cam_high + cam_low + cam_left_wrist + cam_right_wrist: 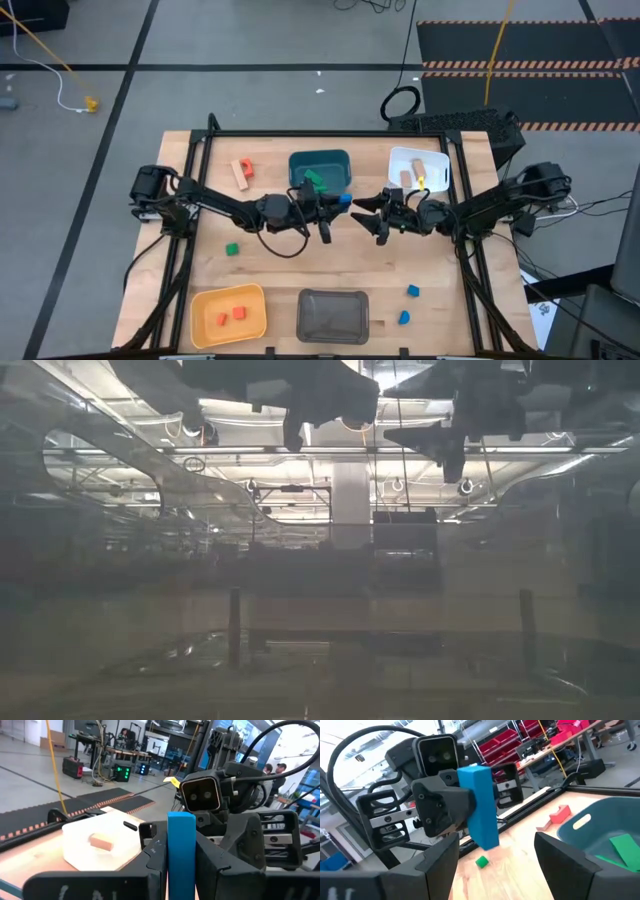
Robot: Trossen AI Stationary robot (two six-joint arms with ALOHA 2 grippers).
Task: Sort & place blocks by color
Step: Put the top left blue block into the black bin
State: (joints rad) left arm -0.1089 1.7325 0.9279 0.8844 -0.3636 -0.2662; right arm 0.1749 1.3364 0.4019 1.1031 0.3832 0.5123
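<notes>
My left gripper (pixel 338 205) hangs above the table's middle, shut on a long blue block (pixel 181 845), which also shows in the right wrist view (pixel 480 805). My right gripper (pixel 368 215) faces it from the right, open, its fingers apart and short of the block. Two more blue blocks (pixel 412 291) (pixel 404 317) lie near the right front. A green block (pixel 232 248) lies left of centre. A red-orange and a tan piece (pixel 242 172) lie by the teal bin (pixel 320 158). My left gripper pinches the blue block's two long side faces (pixel 172 865) between its fingers (pixel 155 857), which reach level toward the table's right. The block stands roughly upright across the fingers, its top end (pixel 181 817) free above them, lifted clear of the table.
The teal bin holds green blocks (pixel 314 180). The white bin (pixel 400 158) holds tan blocks, the yellow bin (pixel 205 325) red-orange ones. A grey bin (pixel 333 296) sits at the near edge. Bare wood lies between the bins. People and benches show in the room beyond.
</notes>
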